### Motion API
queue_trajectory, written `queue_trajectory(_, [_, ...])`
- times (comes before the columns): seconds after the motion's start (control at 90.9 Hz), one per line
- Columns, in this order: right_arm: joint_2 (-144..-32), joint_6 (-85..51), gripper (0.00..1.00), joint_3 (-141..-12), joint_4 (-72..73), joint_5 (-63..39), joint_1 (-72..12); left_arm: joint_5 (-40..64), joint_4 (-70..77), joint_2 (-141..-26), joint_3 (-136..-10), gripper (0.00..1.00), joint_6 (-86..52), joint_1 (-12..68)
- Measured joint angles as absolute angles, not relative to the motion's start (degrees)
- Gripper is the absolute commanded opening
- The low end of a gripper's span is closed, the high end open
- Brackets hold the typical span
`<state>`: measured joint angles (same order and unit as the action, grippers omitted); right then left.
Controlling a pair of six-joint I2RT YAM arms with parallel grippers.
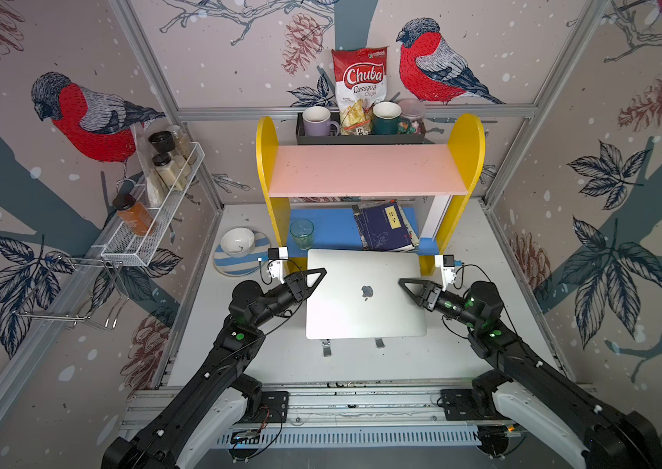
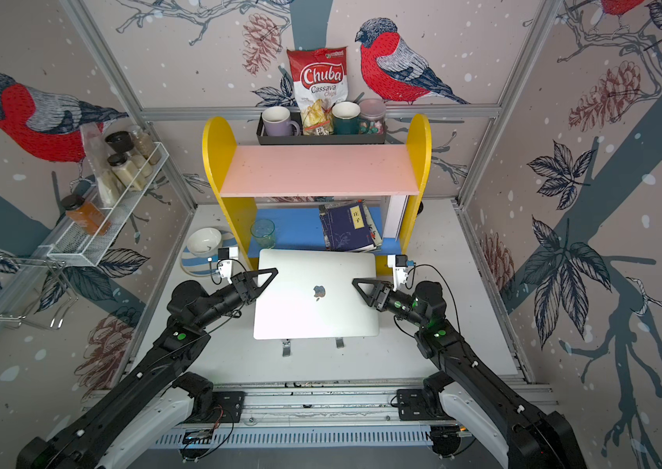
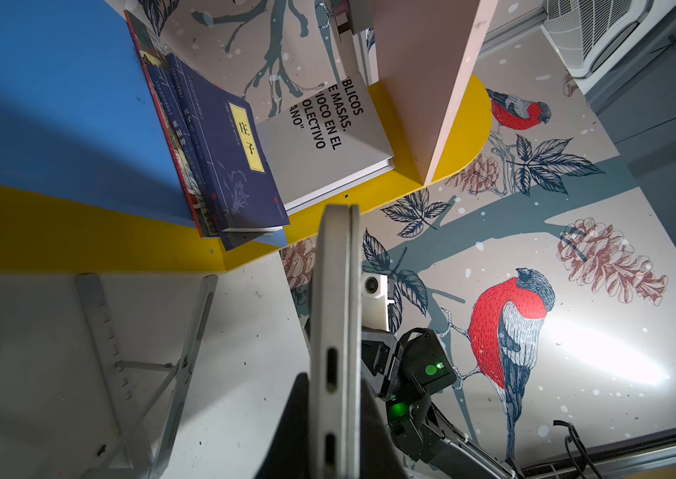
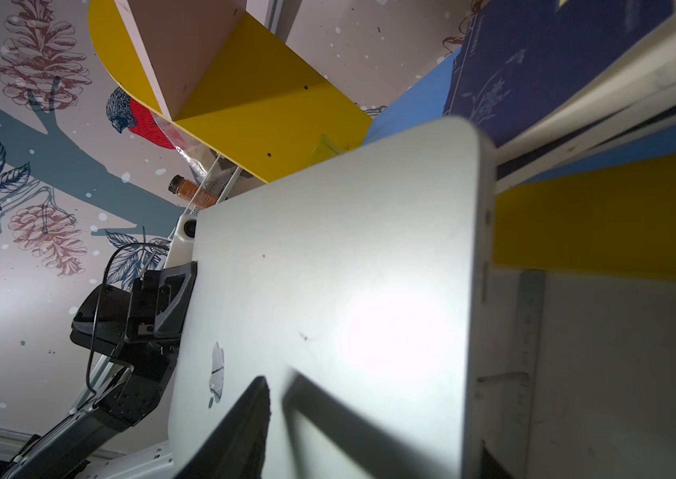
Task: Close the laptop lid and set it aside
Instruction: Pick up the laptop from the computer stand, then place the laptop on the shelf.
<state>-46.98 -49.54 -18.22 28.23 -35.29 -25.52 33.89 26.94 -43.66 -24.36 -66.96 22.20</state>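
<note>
The laptop [image 3: 334, 290] is being held shut in the air above the folding stand [image 3: 178, 373], with the laptop lid [image 1: 345, 316] folded flat. Its left edge is being pinched between the fingers [image 3: 286, 439] of the left gripper [image 1: 318, 273]. The right gripper [image 1: 403, 282] is being held over the lid's opposite side. Its jaws appear parted, and the upper finger [image 4: 241, 435] is being kept clear of the metal.

With only one edge being clamped, a further lift is likely to be tipping the laptop, which could be slipping from the pads. A glass tumbler [image 1: 301, 233] and stacked books are sitting just beyond the fingertips and could be struck by a forward push.

An apple logo [image 1: 367, 292] is being shown between the two grippers. "庄子" is being displayed on the dark blue book [image 1: 386, 227]. Partial words such as "E MASAS." are being shown on a white book [image 3: 328, 137]. "Chuba Cassava Chips" is being read on the bag [image 1: 360, 81] far beyond the fingers.
</note>
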Motion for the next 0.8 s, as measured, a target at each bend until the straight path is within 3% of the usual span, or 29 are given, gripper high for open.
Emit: queue_trajectory(0.803, [-29.0,-56.0,0.38,-19.9,16.7,-40.5,-25.5,38.3,19.2,-44.5,-35.2,0.0,-67.0,21.8])
